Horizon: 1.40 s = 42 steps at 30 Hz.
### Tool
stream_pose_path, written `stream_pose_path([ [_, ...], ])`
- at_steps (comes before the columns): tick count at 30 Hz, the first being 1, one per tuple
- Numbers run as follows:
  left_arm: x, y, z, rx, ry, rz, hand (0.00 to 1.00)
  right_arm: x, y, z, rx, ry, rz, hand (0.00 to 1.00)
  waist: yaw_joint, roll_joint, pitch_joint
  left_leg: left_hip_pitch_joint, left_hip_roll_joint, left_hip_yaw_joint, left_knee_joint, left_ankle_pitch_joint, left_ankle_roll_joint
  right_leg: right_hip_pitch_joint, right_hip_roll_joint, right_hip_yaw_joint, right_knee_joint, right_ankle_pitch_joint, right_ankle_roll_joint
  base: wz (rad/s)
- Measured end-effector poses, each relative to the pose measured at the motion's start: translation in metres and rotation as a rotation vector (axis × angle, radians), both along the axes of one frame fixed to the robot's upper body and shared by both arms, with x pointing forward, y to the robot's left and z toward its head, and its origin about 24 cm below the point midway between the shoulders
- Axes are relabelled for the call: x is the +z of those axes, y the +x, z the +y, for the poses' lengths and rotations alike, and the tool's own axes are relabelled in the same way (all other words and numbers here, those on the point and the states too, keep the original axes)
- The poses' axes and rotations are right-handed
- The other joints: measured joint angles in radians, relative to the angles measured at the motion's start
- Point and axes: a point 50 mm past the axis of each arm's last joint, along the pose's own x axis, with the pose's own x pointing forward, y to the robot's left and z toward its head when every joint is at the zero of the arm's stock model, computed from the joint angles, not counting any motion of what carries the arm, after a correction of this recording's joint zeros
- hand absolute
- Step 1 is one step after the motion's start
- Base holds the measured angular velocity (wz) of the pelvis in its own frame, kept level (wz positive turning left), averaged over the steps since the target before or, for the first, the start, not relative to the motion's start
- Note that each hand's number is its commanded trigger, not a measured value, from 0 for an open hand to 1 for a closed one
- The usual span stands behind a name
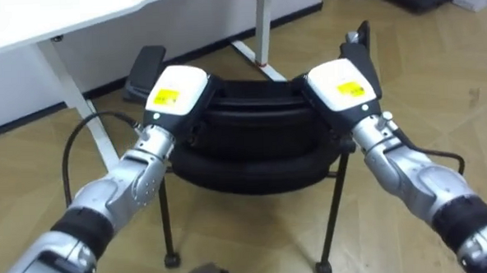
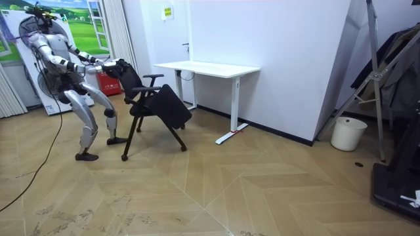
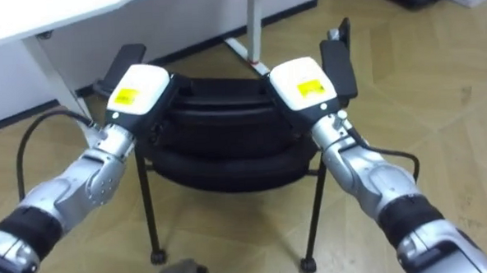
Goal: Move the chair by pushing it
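Note:
A black chair on thin metal legs stands just in front of me, its rounded backrest nearest and its two armrests pointing away. My left hand lies on the backrest's left top corner and my right hand on its right top corner. Only the backs of both hands show; the fingers are hidden over the backrest. In the room view I stand behind the chair with both arms stretched to its back, at the room view's left.
A white desk stands beyond the chair, its leg and floor foot close to the seat. In the room view a white bucket, a tall rack and dark gear stand far right. Wood floor lies open between.

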Motion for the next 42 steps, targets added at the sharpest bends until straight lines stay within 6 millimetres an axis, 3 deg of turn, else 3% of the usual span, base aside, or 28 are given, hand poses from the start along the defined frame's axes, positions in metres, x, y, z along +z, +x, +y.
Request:
stream_pose_path([
  [1,0.000,0.000,-0.001,-0.001,0.001,0.002,1.00,-0.001,-0.001,-0.001,-0.004,0.002,-0.003,1.00,0.000,-0.002,-0.0016,0.016,-0.016,0.005,-0.017,-0.005,0.008,0.015,-0.029,-0.006,-0.029,0.009,0.014,-0.40],
  [2,0.000,0.000,-0.001,-0.001,0.002,0.003,1.00,-0.001,-0.001,-0.001,-0.005,0.002,-0.003,1.00,0.004,-0.002,-0.0038,0.020,-0.023,0.006,-0.022,-0.009,0.014,0.017,-0.039,-0.010,-0.038,0.012,0.017,-0.53],
  [4,0.004,0.001,0.002,0.001,0.010,-0.007,1.00,0.000,0.001,0.003,-0.002,0.008,-0.010,1.00,0.019,-0.008,-0.0056,0.033,-0.050,0.011,-0.024,-0.033,0.052,0.014,-0.071,-0.005,-0.031,0.040,0.015,-0.63],
  [7,0.004,0.002,0.003,0.010,0.013,-0.001,1.00,0.000,0.001,0.006,-0.008,0.011,-0.008,1.00,0.015,-0.003,-0.0019,0.052,-0.056,0.017,-0.015,-0.050,0.077,0.008,-0.086,-0.027,0.056,0.128,0.018,-0.23],
  [12,0.007,0.003,0.007,0.013,0.019,-0.012,1.00,0.001,0.003,0.009,-0.006,0.019,-0.014,1.00,0.003,0.003,0.0001,0.046,-0.058,-0.013,-0.015,-0.059,0.081,-0.075,-0.086,-0.028,0.155,0.246,0.004,-0.03],
  [14,0.009,0.004,0.007,0.011,0.019,-0.017,1.00,0.002,0.003,0.010,-0.008,0.020,-0.015,1.00,0.011,0.009,0.0044,0.049,-0.072,-0.055,-0.018,-0.059,0.081,-0.101,-0.070,-0.024,0.179,0.267,0.002,-0.27],
  [15,0.007,0.004,0.008,0.016,0.020,-0.015,1.00,0.001,0.003,0.011,-0.007,0.019,-0.015,1.00,0.022,0.027,0.0141,0.051,-0.072,-0.094,-0.018,-0.059,0.081,-0.121,-0.038,-0.029,0.168,0.248,-0.003,-0.32],
  [17,0.007,0.004,0.011,0.021,0.022,-0.015,1.00,0.001,0.003,0.014,-0.003,0.022,-0.013,1.00,0.023,0.035,0.0126,0.049,-0.086,-0.162,-0.037,-0.055,0.073,-0.153,0.020,-0.048,0.090,0.229,-0.009,0.06],
  [19,0.008,0.004,0.018,0.026,0.045,-0.017,1.00,-0.003,0.002,0.021,0.001,0.039,0.000,1.00,-0.004,-0.004,0.0001,0.050,-0.150,-0.253,-0.104,-0.025,0.023,-0.148,0.067,-0.049,-0.143,0.230,-0.025,0.80],
  [20,0.009,0.005,0.018,0.027,0.048,-0.020,1.00,-0.003,0.002,0.021,0.002,0.043,0.000,1.00,-0.013,-0.016,-0.0015,0.049,-0.162,-0.271,-0.112,-0.018,0.012,-0.140,0.076,-0.043,-0.196,0.230,-0.035,1.00],
  [21,0.011,0.006,0.018,0.030,0.051,-0.025,1.00,-0.003,0.002,0.022,0.002,0.048,-0.006,1.00,-0.030,-0.024,-0.0005,0.040,-0.159,-0.273,-0.091,-0.007,-0.010,-0.131,0.081,-0.062,-0.211,0.249,-0.067,0.69],
  [22,0.011,0.007,0.018,0.029,0.051,-0.025,1.00,-0.003,0.002,0.021,0.001,0.048,-0.007,1.00,-0.029,-0.021,0.0020,0.031,-0.132,-0.250,-0.064,-0.020,-0.012,-0.129,0.069,-0.097,-0.206,0.251,-0.071,0.20],
  [23,0.010,0.006,0.018,0.027,0.050,-0.023,1.00,-0.004,0.002,0.022,-0.001,0.047,-0.001,1.00,0.007,-0.009,0.0015,0.032,-0.048,-0.175,0.041,-0.068,-0.020,-0.124,0.057,-0.151,-0.182,0.257,-0.086,-0.69],
  [24,0.007,0.004,0.019,0.030,0.045,-0.015,1.00,-0.003,0.003,0.023,0.002,0.041,0.013,1.00,0.042,0.004,-0.0033,0.060,0.024,-0.146,0.110,-0.148,-0.032,-0.117,0.052,-0.193,-0.145,0.246,-0.101,-0.93],
  [25,0.009,0.005,0.022,0.041,0.034,-0.021,1.00,0.002,0.007,0.025,0.007,0.035,0.012,1.00,0.057,0.036,0.0012,0.053,0.051,-0.143,0.133,-0.194,-0.027,-0.115,0.039,-0.225,-0.105,0.228,-0.103,-0.58],
  [26,0.010,0.005,0.022,0.044,0.034,-0.023,1.00,0.003,0.008,0.026,0.008,0.035,0.014,1.00,0.051,0.022,-0.0029,0.048,0.033,-0.158,0.128,-0.195,-0.027,-0.119,0.027,-0.236,-0.094,0.223,-0.103,0.22],
  [27,0.010,0.005,0.022,0.042,0.044,-0.028,1.00,0.004,0.008,0.026,0.009,0.041,0.012,1.00,0.039,-0.001,-0.0030,0.042,-0.020,-0.200,0.096,-0.188,-0.038,-0.132,0.016,-0.232,-0.096,0.216,-0.096,0.59],
  [28,0.011,0.006,0.023,0.048,0.053,-0.044,1.00,0.004,0.008,0.028,0.012,0.045,0.013,1.00,0.032,-0.024,-0.0090,0.042,-0.057,-0.231,0.055,-0.172,-0.063,-0.137,0.011,-0.231,-0.119,0.216,-0.097,0.60],
  [29,0.012,0.006,0.024,0.051,0.058,-0.052,1.00,0.004,0.008,0.029,0.013,0.049,0.014,1.00,0.030,-0.033,-0.0112,0.042,-0.071,-0.243,0.033,-0.163,-0.079,-0.138,0.007,-0.238,-0.131,0.216,-0.099,0.47],
  [30,0.012,0.006,0.025,0.061,0.055,-0.064,1.00,0.006,0.009,0.030,0.016,0.048,0.008,1.00,0.024,-0.048,-0.0172,0.045,-0.071,-0.244,-0.003,-0.146,-0.095,-0.128,-0.015,-0.284,-0.161,0.224,-0.113,0.25],
  [31,0.011,0.005,0.026,0.071,0.046,-0.071,1.00,0.008,0.011,0.031,0.024,0.040,0.004,1.00,0.030,-0.040,-0.0101,0.053,-0.036,-0.205,0.030,-0.150,-0.082,-0.106,-0.041,-0.344,-0.168,0.229,-0.124,0.07],
  [32,0.009,0.003,0.027,0.080,0.039,-0.070,1.00,0.009,0.012,0.033,0.030,0.033,0.008,1.00,0.039,-0.029,-0.0047,0.063,-0.006,-0.169,0.059,-0.153,-0.080,-0.085,-0.044,-0.369,-0.167,0.225,-0.130,-0.27],
  [33,0.003,-0.002,0.027,0.089,0.025,-0.058,1.00,0.007,0.011,0.033,0.035,0.018,0.024,1.00,0.056,-0.007,-0.0065,0.092,0.057,-0.099,0.075,-0.153,-0.078,-0.054,-0.044,-0.405,-0.154,0.206,-0.128,-0.06],
  [34,0.003,-0.002,0.025,0.087,0.020,-0.057,1.00,0.007,0.010,0.030,0.039,0.011,0.023,1.00,0.047,0.015,-0.0042,0.105,0.067,-0.076,0.066,-0.176,-0.046,-0.040,-0.053,-0.426,-0.117,0.179,-0.122,0.24],
  [36,0.006,0.000,0.022,0.094,0.022,-0.072,1.00,0.010,0.011,0.029,0.035,0.014,0.016,1.00,0.031,-0.021,-0.0035,0.100,0.024,-0.110,0.056,-0.177,-0.050,-0.054,-0.084,-0.420,-0.061,0.143,-0.113,0.67],
  [37,0.006,0.000,0.021,0.097,0.022,-0.074,1.00,0.010,0.011,0.029,0.034,0.014,0.016,1.00,0.031,-0.024,-0.0034,0.100,0.016,-0.116,0.056,-0.178,-0.054,-0.054,-0.087,-0.416,-0.056,0.134,-0.115,0.55],
  [40,0.005,-0.001,0.020,0.106,0.009,-0.081,1.00,0.012,0.013,0.029,0.038,0.006,0.007,1.00,0.031,-0.019,-0.0019,0.100,0.021,-0.130,0.058,-0.175,-0.070,-0.019,-0.104,-0.478,-0.046,0.098,-0.135,0.47],
  [42,0.009,0.001,0.015,0.112,-0.005,-0.105,1.00,0.016,0.015,0.026,0.039,-0.006,-0.004,1.00,0.029,-0.020,-0.0020,0.098,0.024,-0.128,0.045,-0.163,-0.086,-0.003,-0.114,-0.509,-0.038,0.074,-0.135,0.59],
])
